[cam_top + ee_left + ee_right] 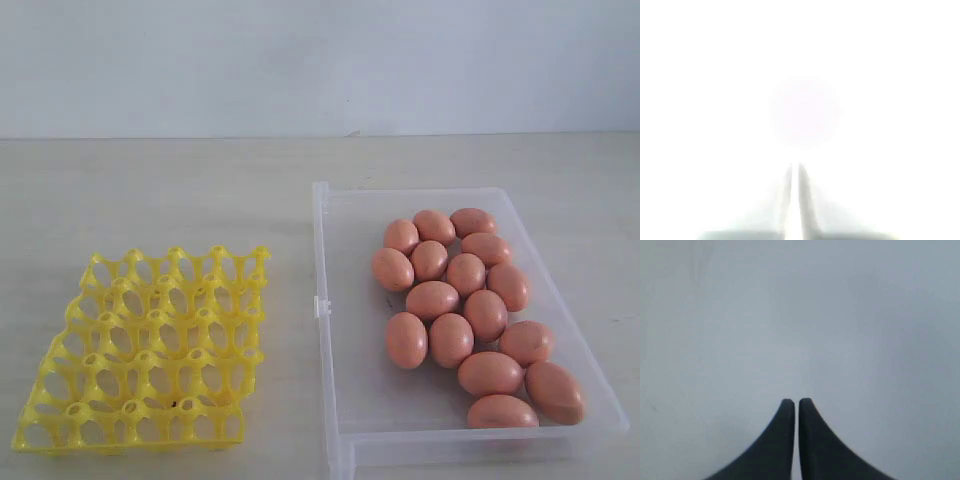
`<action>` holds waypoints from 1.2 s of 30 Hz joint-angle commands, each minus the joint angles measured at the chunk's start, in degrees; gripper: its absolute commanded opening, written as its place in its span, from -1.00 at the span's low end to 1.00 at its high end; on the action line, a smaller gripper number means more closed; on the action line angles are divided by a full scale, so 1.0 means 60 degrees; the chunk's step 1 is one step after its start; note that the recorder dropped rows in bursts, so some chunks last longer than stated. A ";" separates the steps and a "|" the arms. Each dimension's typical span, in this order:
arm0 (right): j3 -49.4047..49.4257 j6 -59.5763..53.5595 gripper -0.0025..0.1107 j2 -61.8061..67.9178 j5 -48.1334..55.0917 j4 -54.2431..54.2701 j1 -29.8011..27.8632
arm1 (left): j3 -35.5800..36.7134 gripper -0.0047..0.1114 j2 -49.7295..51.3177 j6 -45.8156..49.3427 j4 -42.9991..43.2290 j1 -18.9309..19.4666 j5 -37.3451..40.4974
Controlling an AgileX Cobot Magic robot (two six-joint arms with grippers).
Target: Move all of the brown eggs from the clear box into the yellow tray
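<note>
On table (200, 190), right side: clear box (350, 385) holds all 16 brown eggs (451, 340), bunched twd its right wall. Yellow tray (130, 437) just left of box. Right gripper (795, 402) closed; left gripper (795, 167) overexposed, looks closed too.

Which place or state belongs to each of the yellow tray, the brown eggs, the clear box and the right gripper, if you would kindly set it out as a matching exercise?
Column one:
1. yellow tray
2. brown eggs
3. clear box
4. right gripper

Column two:
A. shut, holding nothing
B. on the left of the exterior view, every cup empty
C. on the right of the exterior view, holding every egg
D. bunched toward the right side of their container

Pairs: 1-B, 2-D, 3-C, 4-A
</note>
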 commanded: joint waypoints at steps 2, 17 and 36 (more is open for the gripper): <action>-0.0004 0.3906 -0.93 0.0071 -0.0747 -0.2253 -0.0023 | -0.0006 -0.85 -0.0024 -0.0085 -0.0084 0.0015 -0.0151; -0.2575 1.1433 -0.96 0.6716 -0.1613 -1.2303 -0.0023 | -0.0006 -0.85 -0.0024 -0.0085 -0.0084 0.0015 -0.0131; -0.7816 0.9647 -0.95 1.3238 -0.0159 -1.6056 0.3003 | -0.0006 -0.85 -0.0024 -0.0085 -0.0084 0.0015 -0.0101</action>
